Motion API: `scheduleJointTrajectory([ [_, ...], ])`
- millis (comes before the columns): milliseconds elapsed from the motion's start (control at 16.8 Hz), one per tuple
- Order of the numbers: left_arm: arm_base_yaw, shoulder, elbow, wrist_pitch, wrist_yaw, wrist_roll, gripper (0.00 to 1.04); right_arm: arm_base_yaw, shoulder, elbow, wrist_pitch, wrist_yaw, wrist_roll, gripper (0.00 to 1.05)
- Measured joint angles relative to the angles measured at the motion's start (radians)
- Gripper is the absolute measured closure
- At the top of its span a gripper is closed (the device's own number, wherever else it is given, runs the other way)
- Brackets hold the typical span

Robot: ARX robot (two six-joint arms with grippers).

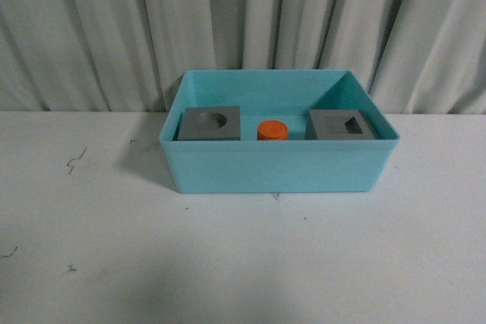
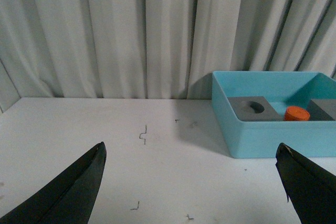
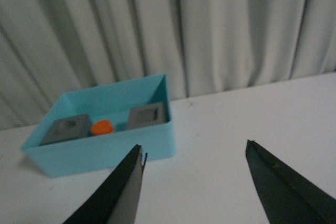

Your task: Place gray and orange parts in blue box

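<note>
**Three parts are sitting inside the blue box, both pincers hanging empty**

Three pieces are lying in a row across the floor of the blue box (image 1: 277, 168): the gray cube with the round recess (image 1: 210, 124) is resting at the 9 o'clock end, the orange cylinder (image 1: 272, 130) is standing in the middle, and the gray cube with the rectangular recess (image 1: 341, 124) is sitting at the 3 o'clock end. The cylinder is standing apart from both cubes. The box itself is sitting on the white table (image 1: 228, 263), toward 12 o'clock from the robot, in front of the pale curtain (image 1: 114, 28).

The left gripper (image 2: 191, 182) is hovering over bare table with its jaws spread wide and nothing between them; the box is showing off to its side. The right gripper (image 3: 194, 182) is likewise hanging released and empty, well back from the box.

Judging from this layout, the placing is looking finished. Should any piece need re-gripping, the cubes are looking like rigid, matte printed blocks, probably light and not slippery; their flat opposite side faces are offering the surest hold, taken from above so the fingers clear the box walls. The cylinder is looking smaller and smoother, so it is likely to roll if tipped; pinching across its round side while it is standing upright seems safest. The box walls are looking thin and may flex if bumped. None of the pieces is appearing fragile.
</note>
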Motion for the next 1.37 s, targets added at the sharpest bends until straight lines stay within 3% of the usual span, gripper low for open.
scheduleJointTrajectory([
  [179,0.0,0.0,0.0,0.0,0.002,0.0,0.07,-0.142,-0.076,-0.026,-0.035,-0.151,-0.103,0.74],
  [299,0.0,0.0,0.0,0.0,0.002,0.0,0.07,-0.241,-0.11,-0.047,-0.053,-0.245,-0.121,0.99],
  [358,0.0,0.0,0.0,0.0,0.002,0.0,0.07,-0.269,-0.122,-0.048,-0.055,-0.273,-0.128,1.02],
  [537,0.0,0.0,0.0,0.0,0.002,0.0,0.07,-0.347,-0.143,-0.062,-0.071,-0.362,-0.134,1.03],
  [657,0.0,0.0,0.0,0.0,0.002,0.0,0.07,-0.497,-0.194,-0.097,-0.069,-0.476,-0.136,1.03],
  [1194,0.0,0.0,0.0,0.0,0.002,0.0,0.07,-0.488,-0.192,-0.1,-0.072,-0.498,-0.137,1.03],
  [1254,0.0,0.0,0.0,0.0,0.002,0.0,0.07,-0.488,-0.192,-0.1,-0.072,-0.498,-0.137,0.91],
  [1373,0.0,0.0,0.0,0.0,0.002,0.0,0.07,-0.488,-0.192,-0.1,-0.072,-0.498,-0.137,0.86],
])
